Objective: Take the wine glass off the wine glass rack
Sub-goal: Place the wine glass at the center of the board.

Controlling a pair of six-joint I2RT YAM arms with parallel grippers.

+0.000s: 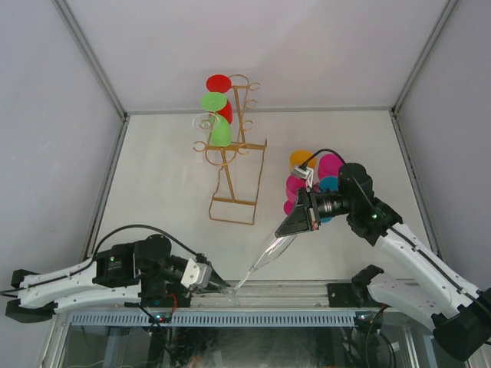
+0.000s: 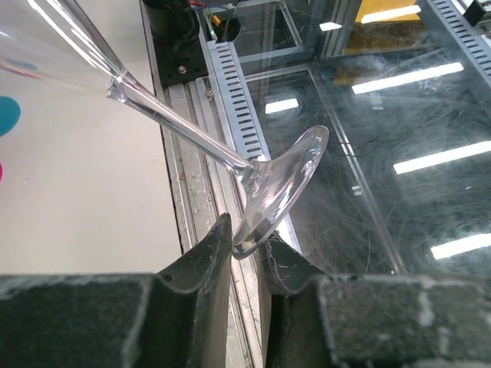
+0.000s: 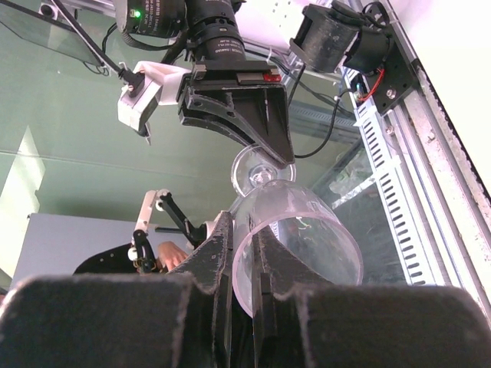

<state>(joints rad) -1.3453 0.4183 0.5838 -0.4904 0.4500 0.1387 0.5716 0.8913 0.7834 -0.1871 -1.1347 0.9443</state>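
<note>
Rack [image 1: 230, 149]: one. Held clear wine glass [image 1: 268, 251]: one. On rack: two red glasses, two green glasses, one clear glass.

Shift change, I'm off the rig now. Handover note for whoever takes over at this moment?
Left claw: opening, letting go of the foot of the wine glass.
Right claw: shut on its bowl rim.
Glass hangs tilted between both claws over the near edge of the table, apart from the wine glass rack, which stands mid-table with green and red glasses on it.
Done: glass off the rack.
Left: probably finish releasing the left claw and set it down upright.
</note>
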